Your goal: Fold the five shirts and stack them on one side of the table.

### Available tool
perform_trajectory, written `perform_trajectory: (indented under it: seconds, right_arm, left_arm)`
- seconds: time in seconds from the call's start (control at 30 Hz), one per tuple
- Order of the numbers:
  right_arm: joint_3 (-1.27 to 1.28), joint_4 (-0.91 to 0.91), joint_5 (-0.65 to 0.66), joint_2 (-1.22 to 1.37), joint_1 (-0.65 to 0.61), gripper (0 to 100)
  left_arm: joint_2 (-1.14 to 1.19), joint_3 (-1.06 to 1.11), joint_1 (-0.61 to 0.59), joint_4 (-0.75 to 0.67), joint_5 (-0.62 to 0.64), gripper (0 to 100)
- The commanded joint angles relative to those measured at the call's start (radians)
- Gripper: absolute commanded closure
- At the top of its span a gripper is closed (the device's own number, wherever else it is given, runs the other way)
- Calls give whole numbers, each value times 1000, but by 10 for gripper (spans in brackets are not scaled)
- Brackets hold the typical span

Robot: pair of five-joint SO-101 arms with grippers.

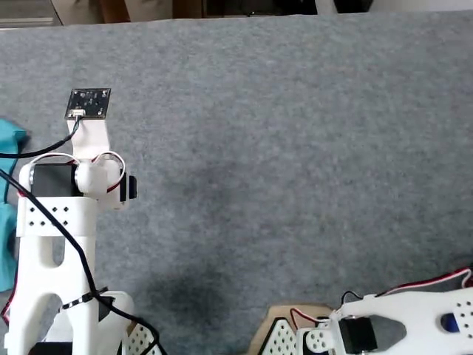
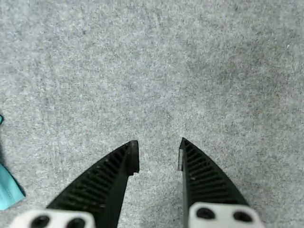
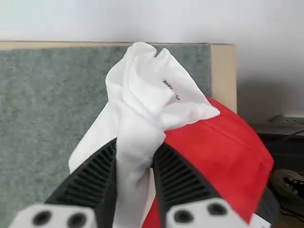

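My right gripper (image 3: 137,145) is clamped on a white shirt (image 3: 142,85). Its two black ribbed fingers (image 3: 178,183) pinch a bunched fold of the fabric, and the rest of the cloth rises in a crumpled peak beyond the tips. Part of the white shirt trails down beside the gripper onto the grey mat (image 3: 42,104). Another part lies against a red shirt (image 3: 216,156), touching it. The red shirt sits at the corner of the table, draped out past the pale wooden table edge (image 3: 222,71), with a plain wall (image 3: 142,19) behind.

My left gripper (image 2: 158,149) is open and holds nothing. There is a clear gap between its fingers (image 2: 104,185), which point down at bare mat. The tips do not touch the surface. Off to one side of that gripper, well apart from it, I can see a corner of a teal shirt (image 2: 7,190).

From the high camera, the left arm (image 1: 55,222) stands at the near left of the table. More teal fabric lies just beside it at the left border of the view, partly hidden by the arm. The right arm (image 1: 403,325) lies low along the near right edge. The wide middle of the mat between the two arms is plain grey.
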Motion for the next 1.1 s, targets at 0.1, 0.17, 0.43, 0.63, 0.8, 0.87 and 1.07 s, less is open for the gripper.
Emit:
perform_trajectory:
  seconds: [0.1,0.17,0.43,0.63,0.8,0.87,1.07]
  right_arm:
    - [-51,25,81,-24,87,995]
    - [-47,26,106,-24,108,995]
    - [-44,29,181,-19,157,994]
    - [65,31,232,-24,162,994]
    - [142,31,319,-25,162,993]
    - [168,32,358,-25,163,992]
    - [206,32,437,-25,189,892]
  left_arm:
    - [-27,-51,0,6,3,846]
    - [-27,-51,0,6,3,846]
    - [-27,-51,3,-2,3,846]
    - [-27,-52,2,-2,2,846]
    - [-27,-52,2,0,-2,846]
    - [-27,-52,6,0,-5,849]
    - [-27,-54,8,-3,-3,847]
